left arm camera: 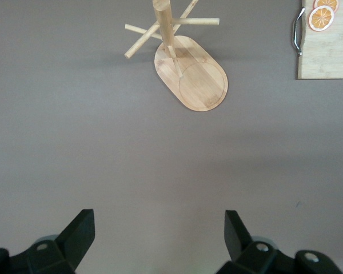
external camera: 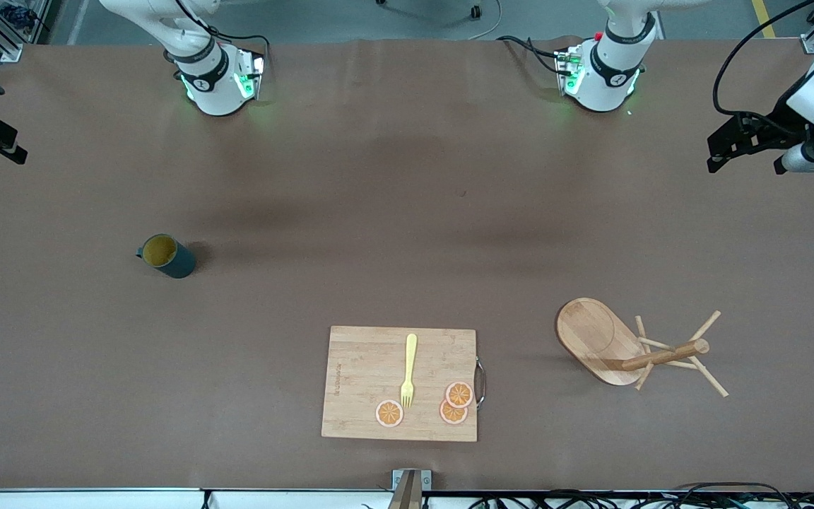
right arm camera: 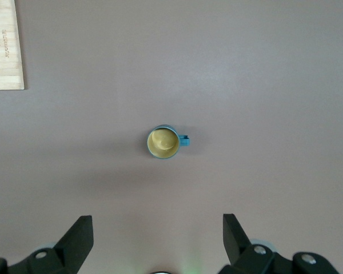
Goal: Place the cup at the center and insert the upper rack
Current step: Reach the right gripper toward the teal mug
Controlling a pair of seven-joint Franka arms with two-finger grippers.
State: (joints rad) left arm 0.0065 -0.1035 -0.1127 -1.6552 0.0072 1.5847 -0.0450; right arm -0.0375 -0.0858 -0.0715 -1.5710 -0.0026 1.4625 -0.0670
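Teal cup (external camera: 168,256) (one), three orange slices (external camera: 453,411)

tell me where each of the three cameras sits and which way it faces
Front view: high across the table, facing both arm bases; the left tool hangs at the table's edge, with the small dark teal cup toward the right arm's end.
Left wrist view: looks down past its open tool at the light wooden mug tree.
Right wrist view: looks down past the open right tool at the cup.
Shared: both wrist views catch an edge of the rectangular wooden cutting board.
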